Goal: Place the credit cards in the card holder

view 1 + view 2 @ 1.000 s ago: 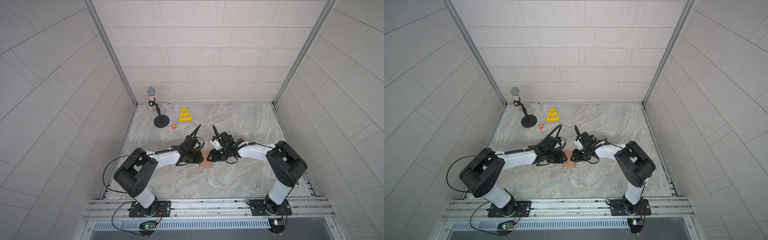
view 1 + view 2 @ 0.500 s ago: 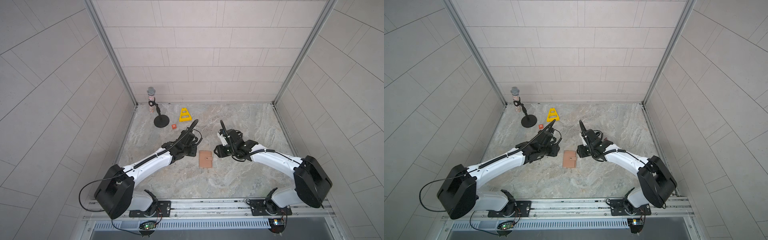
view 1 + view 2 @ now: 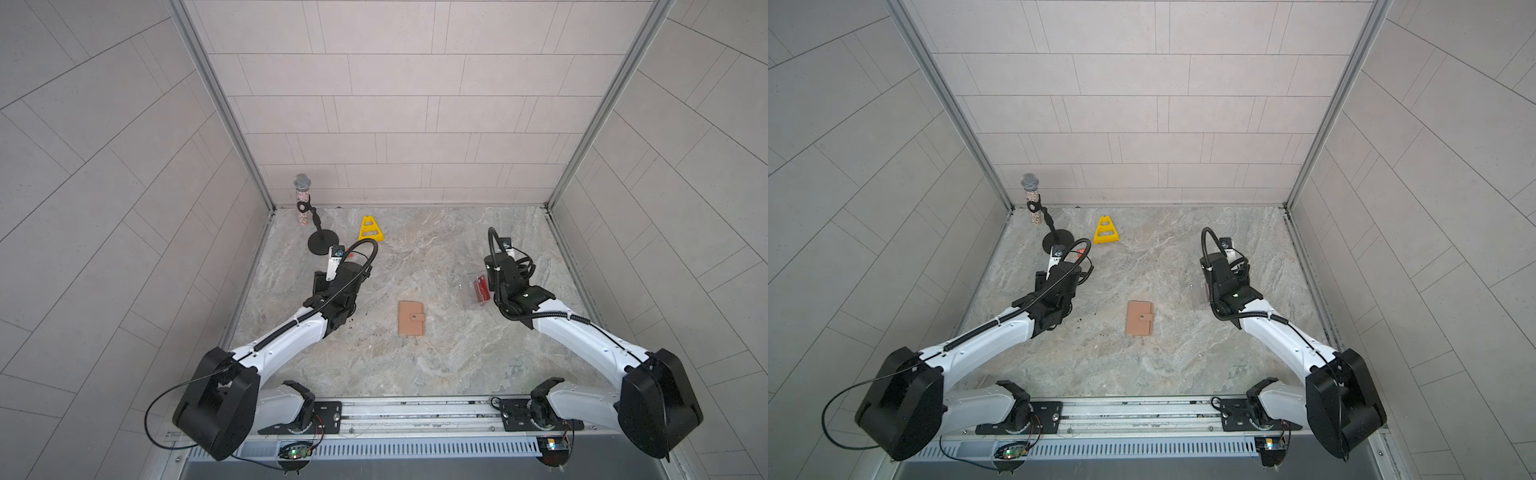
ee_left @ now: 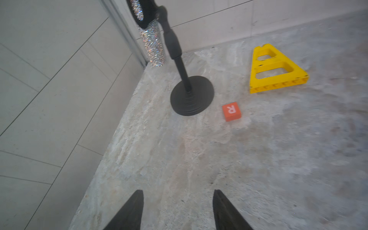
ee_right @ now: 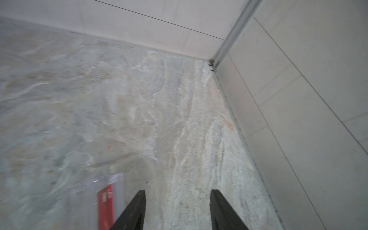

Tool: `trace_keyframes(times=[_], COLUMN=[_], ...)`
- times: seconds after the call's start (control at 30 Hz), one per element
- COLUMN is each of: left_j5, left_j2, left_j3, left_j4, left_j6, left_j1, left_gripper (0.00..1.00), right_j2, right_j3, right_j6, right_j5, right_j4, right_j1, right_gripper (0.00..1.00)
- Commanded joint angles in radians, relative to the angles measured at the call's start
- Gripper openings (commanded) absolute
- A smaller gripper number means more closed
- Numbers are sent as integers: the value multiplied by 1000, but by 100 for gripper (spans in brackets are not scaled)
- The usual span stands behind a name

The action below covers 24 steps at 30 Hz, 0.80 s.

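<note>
The card holder (image 3: 411, 318) (image 3: 1139, 318) lies shut and flat in the middle of the table, snap tab up, with no gripper touching it. A red credit card (image 3: 482, 288) (image 5: 105, 207) lies inside a clear plastic box (image 3: 471, 293) to the holder's right, partly hidden under my right wrist (image 3: 509, 282). In the right wrist view my right gripper (image 5: 177, 191) is open and empty over bare table, just beside the box. My left gripper (image 4: 177, 193) is also open and empty, well left of the holder and pointing at the far-left corner.
A black microphone stand (image 3: 322, 245) (image 4: 192, 95) with a glittery microphone (image 3: 302, 195) stands in the far-left corner. A yellow triangular piece (image 3: 371, 229) (image 4: 276, 69) and a small orange square tag (image 4: 231, 111) lie near it. Tiled walls close in the left, right and back sides.
Both grippers were down at the card holder a second ago. They have since drawn apart, left arm to the left and right arm to the right, with jaws opening wider. The holder now lies uncovered.
</note>
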Motion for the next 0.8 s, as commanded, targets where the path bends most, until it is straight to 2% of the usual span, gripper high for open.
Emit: trace_keyframes(times=[0.0,0.17,0.3,0.43,0.47,0.57,0.7,0.77], left_j5=[-80,-65,-34,31,55,105,275,398], left_j2=[35,103,134,144,152,178,168,141], left_j3=[-26,-31,-29,-88,-101,-124,-179,-246], left_j4=[181,268,282,386,416,494,611,733], left_j6=[100,173,192,191,200,220,213,202], left_j1=[41,109,152,190,200,231,289,333], left_gripper=[61,68,77,98,100,100,100,100], right_j2=[-20,15,60,117,127,150,162,155], right_j3=[-69,-158,-190,-211,-203,-200,-241,-278], right_j6=[-76,-100,-124,-116,-109,-104,-102,-99], right_j5=[86,4,-46,-89,-103,-164,-269,-343], right_j4=[175,329,420,489,479,490,599,682], right_j1=[-85,-203,-231,-244,-251,-272,-316,-343], right_gripper=[56,58,59,60,61,62,63,63])
